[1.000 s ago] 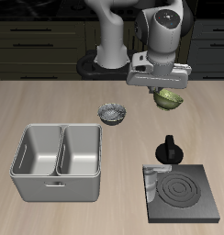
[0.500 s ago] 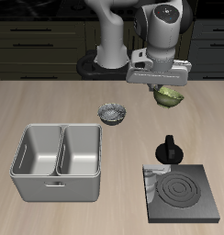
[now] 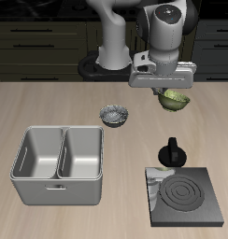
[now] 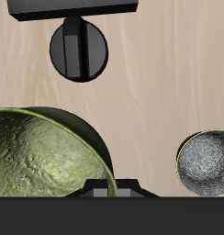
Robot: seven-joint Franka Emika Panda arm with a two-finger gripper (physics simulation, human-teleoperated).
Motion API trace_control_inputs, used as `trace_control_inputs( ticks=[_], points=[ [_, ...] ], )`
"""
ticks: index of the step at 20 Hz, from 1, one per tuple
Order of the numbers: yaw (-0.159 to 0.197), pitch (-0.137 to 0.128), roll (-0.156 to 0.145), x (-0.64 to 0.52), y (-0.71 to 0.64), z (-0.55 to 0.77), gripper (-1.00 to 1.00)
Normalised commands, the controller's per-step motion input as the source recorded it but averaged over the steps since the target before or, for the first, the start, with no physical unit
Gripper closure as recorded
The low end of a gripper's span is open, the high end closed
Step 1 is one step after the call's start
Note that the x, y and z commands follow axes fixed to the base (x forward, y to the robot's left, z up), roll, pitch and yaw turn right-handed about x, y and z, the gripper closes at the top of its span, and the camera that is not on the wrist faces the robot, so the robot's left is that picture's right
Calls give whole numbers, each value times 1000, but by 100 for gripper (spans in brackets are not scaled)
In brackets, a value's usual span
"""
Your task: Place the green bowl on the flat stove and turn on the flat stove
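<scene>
While we are pinching the bowl [image 3: 173, 99] by its rim in the gripper [image 3: 172, 91], it is hanging tilted above the table, well back from the stove [image 3: 186, 196]. Risk: rim grip slipping in transit, or the bowl clipping the knob [image 3: 172, 152] and landing off the rings.

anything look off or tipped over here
Nothing is spilled or damaged. The green bowl hangs tilted under the gripper, clear of the table. The grey-white bowl, metal tray and flat stove sit squarely.
</scene>
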Motion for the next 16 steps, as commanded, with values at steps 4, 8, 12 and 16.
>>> trace_control_inputs(
  ticks=[4, 8, 12, 16],
  points=[
    [31, 17, -22, 272, -80, 13, 100],
    [24, -6, 12, 214, 25, 111, 100],
    [37, 8, 17, 267, 89, 50, 100],
    [32, 7, 4, 199, 48, 7, 100]
  ],
)
